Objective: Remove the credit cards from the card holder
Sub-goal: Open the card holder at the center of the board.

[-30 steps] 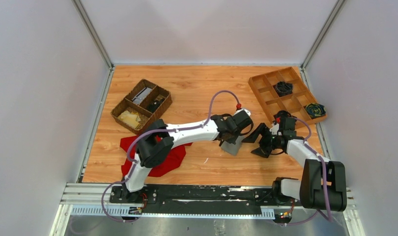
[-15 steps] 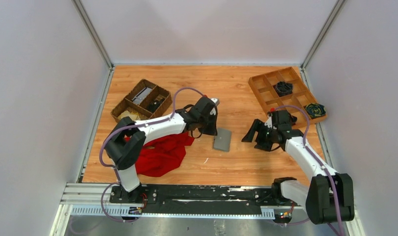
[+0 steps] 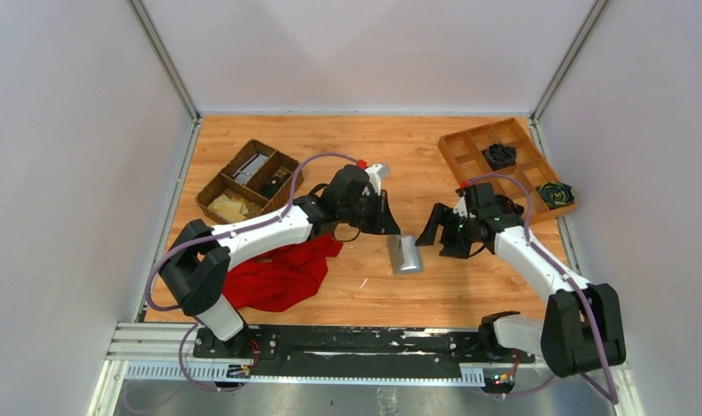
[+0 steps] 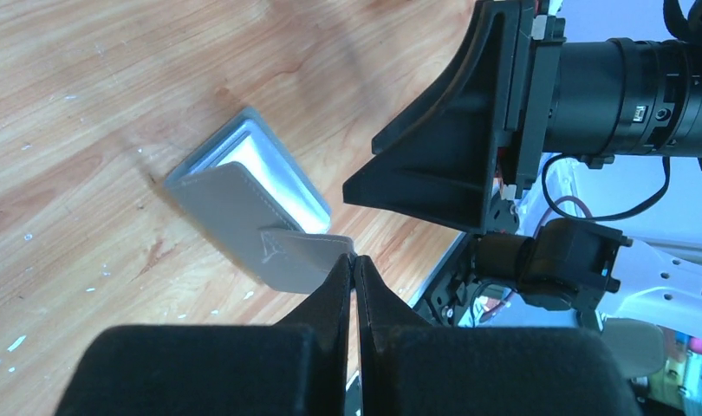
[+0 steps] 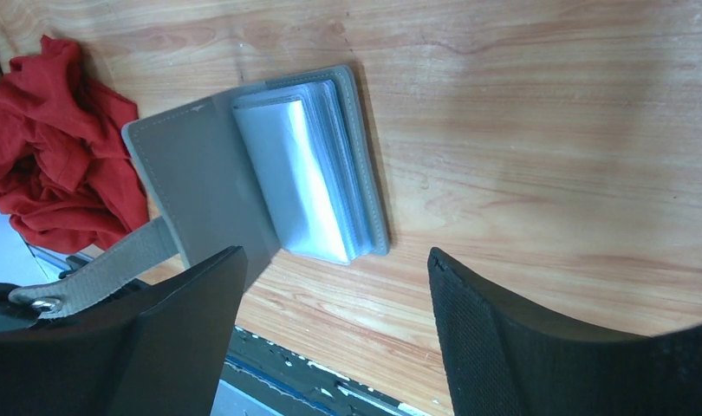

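the card holder (image 3: 405, 255) lies open at mid-counter (image 3: 347, 147), toward the near edge. the left gripper (image 4: 354, 264) is pinched tight on its side tab (image 4: 317, 247), holding the cover (image 5: 204, 186) up. the right gripper (image 5: 334, 260) hangs spread wide just beside it, facing the clear sleeves (image 5: 308, 186).

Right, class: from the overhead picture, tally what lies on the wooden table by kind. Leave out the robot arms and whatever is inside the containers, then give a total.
Divided containers: 2, the wicker basket and the wooden tray
Cloths: 1, the red cloth
Wallets: 1, the grey card holder
Total: 4
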Robot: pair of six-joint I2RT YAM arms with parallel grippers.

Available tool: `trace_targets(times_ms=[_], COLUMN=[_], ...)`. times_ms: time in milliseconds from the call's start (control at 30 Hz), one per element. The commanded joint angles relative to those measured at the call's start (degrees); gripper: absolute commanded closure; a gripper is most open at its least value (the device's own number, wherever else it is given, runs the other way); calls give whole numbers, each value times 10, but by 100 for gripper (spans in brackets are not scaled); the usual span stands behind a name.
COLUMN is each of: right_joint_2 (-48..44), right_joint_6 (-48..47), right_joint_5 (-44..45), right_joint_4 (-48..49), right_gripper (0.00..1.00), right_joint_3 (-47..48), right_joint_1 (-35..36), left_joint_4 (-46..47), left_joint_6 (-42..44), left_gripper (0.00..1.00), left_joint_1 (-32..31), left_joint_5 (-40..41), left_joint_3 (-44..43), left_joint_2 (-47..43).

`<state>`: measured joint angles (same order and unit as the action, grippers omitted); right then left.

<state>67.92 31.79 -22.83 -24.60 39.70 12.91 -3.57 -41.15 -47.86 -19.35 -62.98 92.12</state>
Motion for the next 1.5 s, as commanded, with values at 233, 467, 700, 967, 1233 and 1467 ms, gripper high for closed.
trace_targets(times_ms=[233, 467, 700, 967, 1233, 1467], right_joint_2=[41, 72, 120, 139, 150, 165], right_joint_6=[-1, 20, 29, 45, 57, 77], right_joint_5=[-5, -38, -73, -109, -159, -204], right_joint_4=[10, 61, 104, 138, 172, 217], right_gripper=[42, 45, 49, 52, 52, 52], right_joint_3=[12, 1, -5, -15, -17, 1], right_joint_1=[22, 31, 32, 39, 54, 89], left_joint_4=[-80, -153, -191, -190, -208, -226], left_joint_6=[53, 91, 107, 111, 118, 112], left_gripper=[100, 100, 100, 100, 100, 71], left_joint_1=[1, 3, 11, 11, 11, 11], left_joint_5=[52, 140, 211, 238, 273, 286], left_joint_3=[19, 39, 68, 92, 90, 77], left_joint_2=[-23, -33, -42, -20, -1, -13])
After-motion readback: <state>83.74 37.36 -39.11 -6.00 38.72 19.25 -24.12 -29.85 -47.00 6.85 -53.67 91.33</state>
